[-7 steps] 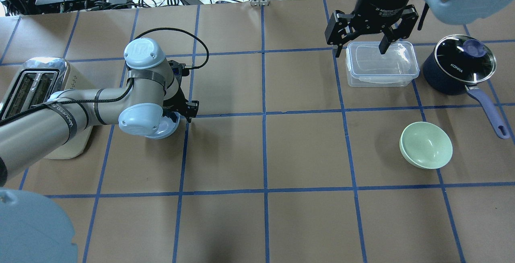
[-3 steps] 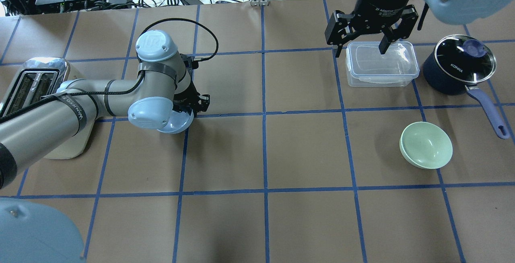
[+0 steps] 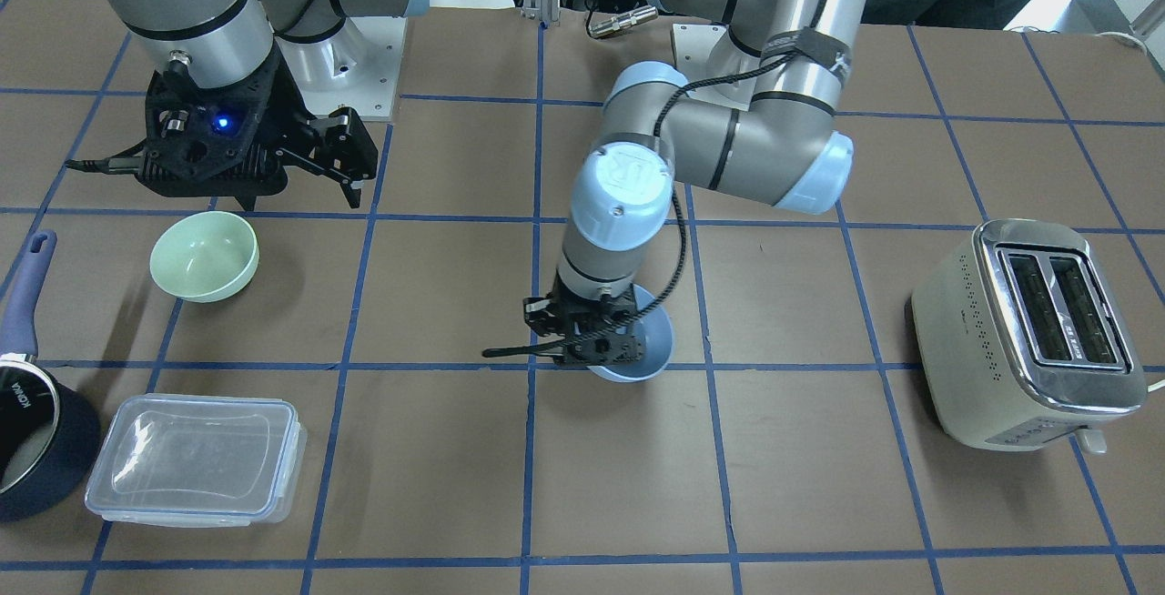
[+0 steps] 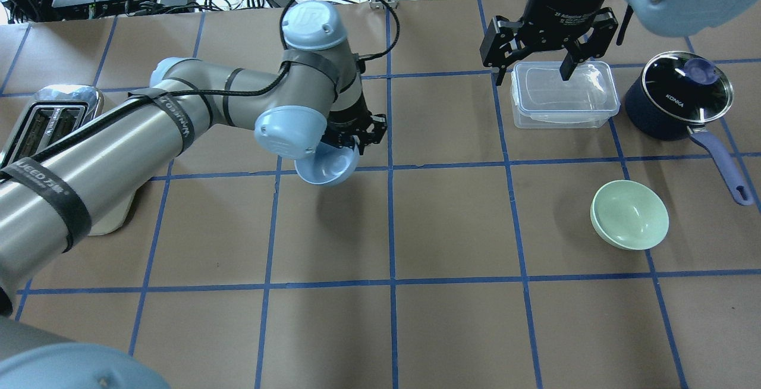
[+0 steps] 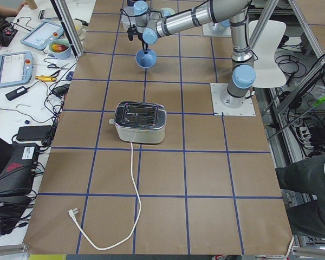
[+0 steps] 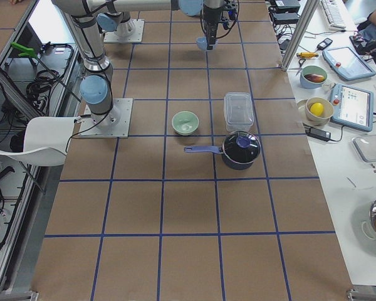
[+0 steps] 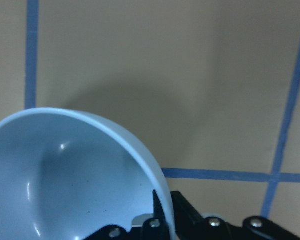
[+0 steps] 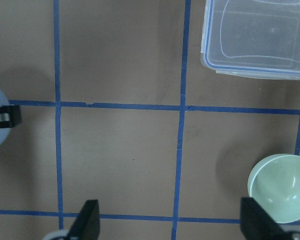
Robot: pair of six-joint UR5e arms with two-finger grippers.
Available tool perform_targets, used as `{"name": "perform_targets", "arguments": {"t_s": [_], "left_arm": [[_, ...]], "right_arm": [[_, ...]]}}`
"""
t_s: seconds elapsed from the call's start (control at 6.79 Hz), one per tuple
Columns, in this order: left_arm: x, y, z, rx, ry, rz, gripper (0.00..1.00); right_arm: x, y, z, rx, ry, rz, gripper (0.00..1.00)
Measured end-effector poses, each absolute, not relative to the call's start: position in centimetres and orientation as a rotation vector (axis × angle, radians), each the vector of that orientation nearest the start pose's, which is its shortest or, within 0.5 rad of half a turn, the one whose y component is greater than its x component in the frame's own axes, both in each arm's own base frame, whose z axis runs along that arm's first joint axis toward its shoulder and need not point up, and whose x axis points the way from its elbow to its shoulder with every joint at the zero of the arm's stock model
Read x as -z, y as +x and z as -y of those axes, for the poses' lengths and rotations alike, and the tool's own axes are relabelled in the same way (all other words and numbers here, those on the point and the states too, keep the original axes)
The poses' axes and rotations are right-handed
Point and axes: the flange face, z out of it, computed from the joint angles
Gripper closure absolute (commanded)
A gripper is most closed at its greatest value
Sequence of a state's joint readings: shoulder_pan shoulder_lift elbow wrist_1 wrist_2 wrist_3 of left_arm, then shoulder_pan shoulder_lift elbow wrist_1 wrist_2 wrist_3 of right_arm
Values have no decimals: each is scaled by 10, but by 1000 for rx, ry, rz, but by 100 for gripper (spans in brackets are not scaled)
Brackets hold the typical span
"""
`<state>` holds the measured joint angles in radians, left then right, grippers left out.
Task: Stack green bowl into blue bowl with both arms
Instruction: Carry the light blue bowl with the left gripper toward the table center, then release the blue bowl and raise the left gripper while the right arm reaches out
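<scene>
Left fingers point(image 7: 187, 217) pinch the rim of the blue bowl point(image 4: 324, 169), holding it tilted above the worktop point(image 4: 452, 228). My right fingers point(image 8: 86, 221) spread wide in the air, apart from the green bowl point(image 4: 630, 215).

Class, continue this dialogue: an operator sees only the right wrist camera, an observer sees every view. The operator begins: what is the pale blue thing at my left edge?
Observer: The blue bowl, its rim pinched in the left gripper.
Operator: Resting on the table?
Observer: It looks lifted; the left wrist view shows its shadow thrown beyond it.
Operator: Anything beside the clear container?
Observer: A lidded navy saucepan, outside your frame.
</scene>
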<state>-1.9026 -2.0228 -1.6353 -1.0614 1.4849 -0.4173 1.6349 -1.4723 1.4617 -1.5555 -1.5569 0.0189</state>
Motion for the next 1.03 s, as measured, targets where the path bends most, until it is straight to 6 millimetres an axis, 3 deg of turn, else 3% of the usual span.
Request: {"name": "perform_targets", "arguments": {"t_s": [0.15, 0.29, 0.44, 0.74, 0.88, 1.03], "left_arm": [[-238, -374, 533, -64, -131, -3216, 100], [-223, -391, 528, -71, -124, -3214, 100], [-215, -399, 526, -69, -114, -3215, 1], [-228, -399, 529, -32, -94, -3239, 0], [-248, -390, 538, 0, -73, -3275, 0], [-271, -368, 553, 48, -45, -3310, 0]], "right_arm": [[-489, 168, 524, -8, -71, -3127, 0], [-490, 168, 524, -6, -71, -3126, 0], [-490, 168, 524, -6, -71, -3126, 0], [-489, 167, 524, -7, -72, -3126, 0], [-488, 164, 526, -13, -79, -3128, 0], [-484, 154, 529, -26, -111, -3131, 0]]}}
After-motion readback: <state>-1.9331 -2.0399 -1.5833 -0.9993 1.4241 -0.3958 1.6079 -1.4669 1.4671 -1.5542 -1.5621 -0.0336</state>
